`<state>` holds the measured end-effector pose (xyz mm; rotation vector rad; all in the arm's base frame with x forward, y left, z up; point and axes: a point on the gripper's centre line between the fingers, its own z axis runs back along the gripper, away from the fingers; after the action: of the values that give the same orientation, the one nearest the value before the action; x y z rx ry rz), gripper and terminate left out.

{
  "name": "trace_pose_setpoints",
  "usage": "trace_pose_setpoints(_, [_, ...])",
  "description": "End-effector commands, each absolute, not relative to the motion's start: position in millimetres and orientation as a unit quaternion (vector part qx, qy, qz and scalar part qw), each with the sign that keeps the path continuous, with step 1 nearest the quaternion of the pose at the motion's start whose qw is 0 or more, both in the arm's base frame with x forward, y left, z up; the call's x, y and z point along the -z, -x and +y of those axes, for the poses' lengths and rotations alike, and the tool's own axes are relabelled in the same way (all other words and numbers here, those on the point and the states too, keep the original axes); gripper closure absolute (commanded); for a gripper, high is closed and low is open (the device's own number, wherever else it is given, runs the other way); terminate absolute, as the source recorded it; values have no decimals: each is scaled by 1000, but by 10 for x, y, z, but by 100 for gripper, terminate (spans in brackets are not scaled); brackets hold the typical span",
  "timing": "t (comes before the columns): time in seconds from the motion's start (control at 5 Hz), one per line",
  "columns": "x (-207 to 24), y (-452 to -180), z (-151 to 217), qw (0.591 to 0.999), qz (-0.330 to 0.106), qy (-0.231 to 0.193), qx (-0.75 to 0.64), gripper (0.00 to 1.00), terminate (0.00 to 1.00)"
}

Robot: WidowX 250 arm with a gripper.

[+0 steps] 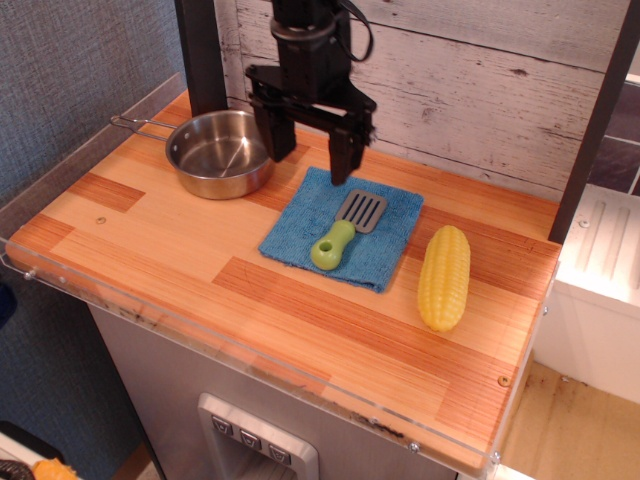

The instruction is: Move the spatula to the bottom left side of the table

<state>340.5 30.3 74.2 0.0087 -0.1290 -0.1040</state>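
The spatula lies on a blue cloth near the middle of the table. Its lime-green handle points to the front left and its grey slotted blade to the back right. My gripper is black, open and empty. It hangs above the cloth's back left corner, a little behind and left of the spatula's blade, and touches nothing.
A steel pan with a wire handle stands at the back left, close to my left finger. A yellow corn cob lies right of the cloth. A dark post rises behind the pan. A clear acrylic rim lines the front edge.
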Motion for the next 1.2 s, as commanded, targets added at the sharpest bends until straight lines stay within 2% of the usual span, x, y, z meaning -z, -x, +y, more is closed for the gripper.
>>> trace_pose_setpoints(0.0, [-614,-3309,171,997,-56,-24,46,0,0])
trace_pose_setpoints(1.0, [-362,-3298,62,998,-25,-33,37,0,0])
